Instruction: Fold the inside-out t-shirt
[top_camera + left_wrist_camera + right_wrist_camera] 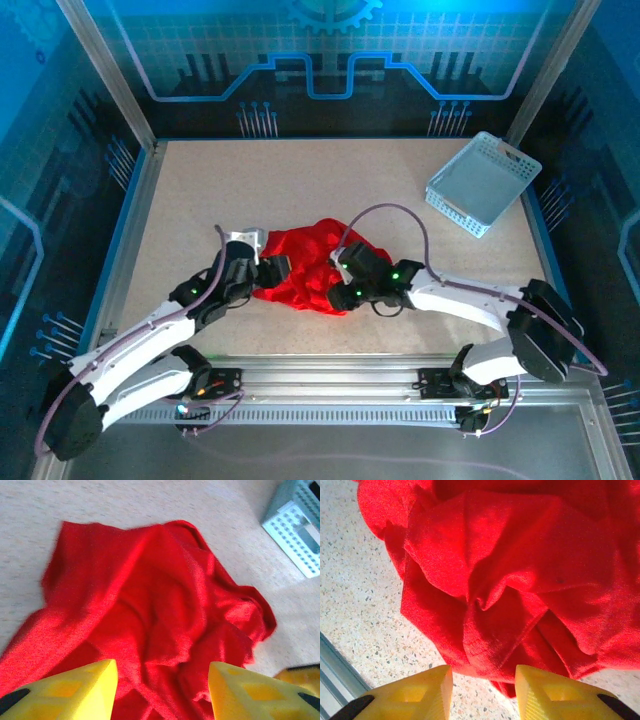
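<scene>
the t-shirt [310, 268], bright red, lies crumpled in a loose heap near the middle of the table [200, 190], a little toward its 6 o'clock edge; no sleeve, collar or hem can be told apart in the bunched folds. the left gripper [272, 268] sits at the heap's 9 o'clock edge. in the left wrist view its yellow fingers [85, 690] stand spread, with cloth lying under and between them but not pinched. the right gripper [342, 296] sits at the heap's 5 o'clock edge. in the right wrist view its fingers [555, 695] are likewise apart, just short of a folded lip of the shirt [510, 580], with bare table showing between them.

step in hand, as judged: the cloth needs spreading flat before any fold. done well, each gripper closes on a single outer layer at opposite edges, not on a thick wad, and the two draw apart toward 9 and 3 o'clock with a slight lift so the heap opens out. a grip through several layers would likely drag the bundle whole.

the light blue mesh basket [483, 183] stands at 2 o'clock from the shirt, well apart from it, tilted askew to the table edge; its floor shows bare, with no contents visible.
</scene>
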Robot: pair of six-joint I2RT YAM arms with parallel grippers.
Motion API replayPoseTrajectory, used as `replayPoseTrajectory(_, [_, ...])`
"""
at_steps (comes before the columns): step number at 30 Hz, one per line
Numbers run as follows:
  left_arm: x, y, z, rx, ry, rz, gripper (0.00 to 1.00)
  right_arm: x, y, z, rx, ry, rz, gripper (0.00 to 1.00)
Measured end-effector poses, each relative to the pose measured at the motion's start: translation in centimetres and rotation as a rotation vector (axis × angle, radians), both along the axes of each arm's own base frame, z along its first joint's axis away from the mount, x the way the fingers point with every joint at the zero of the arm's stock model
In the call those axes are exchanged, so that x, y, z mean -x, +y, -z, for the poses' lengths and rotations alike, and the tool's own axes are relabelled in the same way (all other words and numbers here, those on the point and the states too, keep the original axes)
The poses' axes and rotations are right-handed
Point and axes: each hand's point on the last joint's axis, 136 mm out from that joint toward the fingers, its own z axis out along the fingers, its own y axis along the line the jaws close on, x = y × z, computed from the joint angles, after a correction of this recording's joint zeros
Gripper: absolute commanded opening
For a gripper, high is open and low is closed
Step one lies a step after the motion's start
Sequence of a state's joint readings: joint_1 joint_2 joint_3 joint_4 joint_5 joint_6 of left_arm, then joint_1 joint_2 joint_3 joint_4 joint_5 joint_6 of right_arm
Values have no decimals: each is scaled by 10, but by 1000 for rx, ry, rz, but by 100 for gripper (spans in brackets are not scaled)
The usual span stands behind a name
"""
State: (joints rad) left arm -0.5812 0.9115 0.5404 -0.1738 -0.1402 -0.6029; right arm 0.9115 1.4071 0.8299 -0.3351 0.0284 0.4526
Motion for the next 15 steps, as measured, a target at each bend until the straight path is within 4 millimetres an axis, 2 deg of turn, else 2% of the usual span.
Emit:
replayPoseTrajectory(3, [-4,16,5,-11,28,-48,56,-3,6,7,21,-2,-4,41])
replayPoseTrajectory(7, [-4,25,10,-11,56,-67,61,-9,15,6,33,-22,-4,38])
replayPoseTrajectory(11, [-8,30,14,-12,82,-81,64,-19,20,0,39,-55,5,24])
replayPoseTrajectory(15, [-19,36,13,-12,108,-100,71,-24,21,0,63,-80,7,11])
